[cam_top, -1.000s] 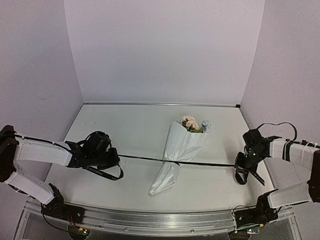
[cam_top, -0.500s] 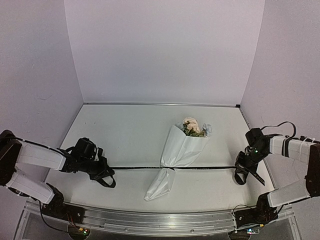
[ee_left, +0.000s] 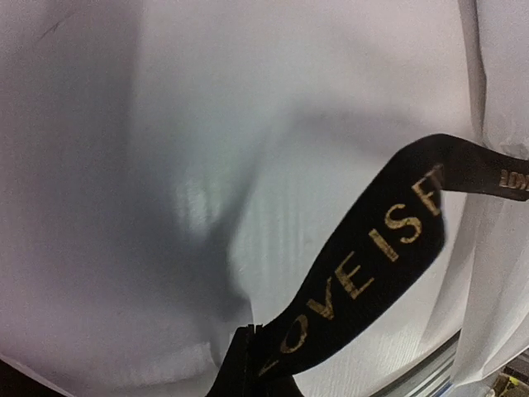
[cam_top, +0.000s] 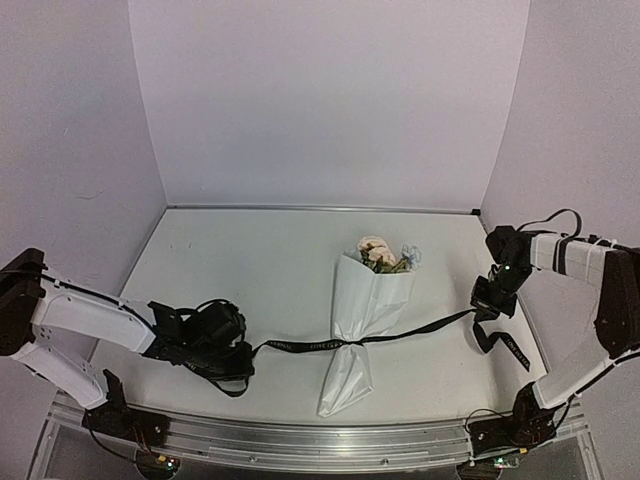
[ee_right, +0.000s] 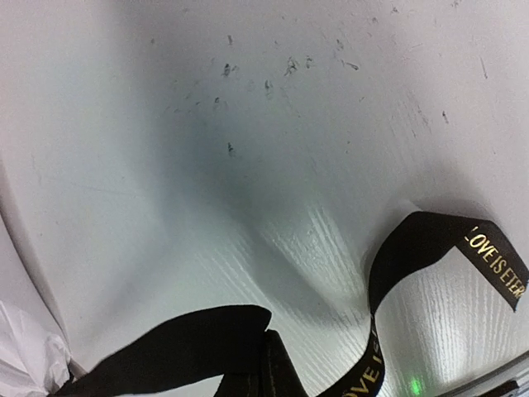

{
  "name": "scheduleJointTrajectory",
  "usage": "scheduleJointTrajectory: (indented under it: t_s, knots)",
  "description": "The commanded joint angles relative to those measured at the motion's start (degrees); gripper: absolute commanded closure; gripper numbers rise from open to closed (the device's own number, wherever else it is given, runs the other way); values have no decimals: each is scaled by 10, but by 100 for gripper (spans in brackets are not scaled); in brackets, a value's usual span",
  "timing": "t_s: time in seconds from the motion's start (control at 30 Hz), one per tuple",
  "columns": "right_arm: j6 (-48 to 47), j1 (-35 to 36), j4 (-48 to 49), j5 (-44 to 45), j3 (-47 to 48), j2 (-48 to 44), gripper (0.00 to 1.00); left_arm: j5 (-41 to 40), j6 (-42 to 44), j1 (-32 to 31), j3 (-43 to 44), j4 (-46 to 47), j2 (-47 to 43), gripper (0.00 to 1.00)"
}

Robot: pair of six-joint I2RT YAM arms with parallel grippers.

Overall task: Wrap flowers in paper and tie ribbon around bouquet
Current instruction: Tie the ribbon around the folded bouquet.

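Note:
The bouquet lies mid-table: the white paper (cam_top: 366,305) forms a cone around the flowers (cam_top: 383,252), whose peach and blue blooms point to the far side. The black ribbon (cam_top: 300,346) circles the cone's pinched waist and runs out both ways, sagging a little. My left gripper (cam_top: 243,358) is shut on the ribbon's left end, low near the front edge; in the left wrist view the lettered ribbon (ee_left: 376,252) rises from the closed jaws. At the right, my right gripper (cam_top: 487,300) is shut on the other end, with the ribbon (ee_right: 186,341) leaving its jaws and a loose tail (ee_right: 417,240) curling on the table.
The white table (cam_top: 250,260) is walled by pale panels on three sides. A metal rail (cam_top: 300,440) runs along the front edge between the arm bases. A corner of the paper (ee_right: 25,351) shows at the lower left of the right wrist view.
My left gripper has moved toward the front edge and my right gripper has moved toward the far side. The taut ribbon has gone slack, and the bouquet has swung more upright.

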Motion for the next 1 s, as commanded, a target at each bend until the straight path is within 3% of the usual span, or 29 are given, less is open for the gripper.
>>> scheduleJointTrajectory:
  t_s: [0.0,0.2,0.33,0.43,0.63,0.83,0.9,0.97]
  knots:
    - [-35,19,-71,42,40,4,100,-69,26,-2,56,-27,30,100]
    - [-38,17,-83,80,27,0,100,-80,40,81,47,-62,12,100]
    - [-31,2,-84,87,14,-1,100,-62,22,179,-15,-75,-36,100]
    - [-30,-6,-85,91,9,1,100,-44,18,214,-43,-67,-66,100]
    - [-32,-17,-85,94,2,0,100,-20,38,212,-44,-45,-57,100]
    - [-63,8,-92,59,7,-10,98,-23,134,160,16,-27,-72,100]
    - [-74,27,-97,66,7,-19,80,-31,159,149,46,-39,-60,88]
    - [-80,41,-109,74,9,-26,64,-45,178,141,70,-56,-53,65]
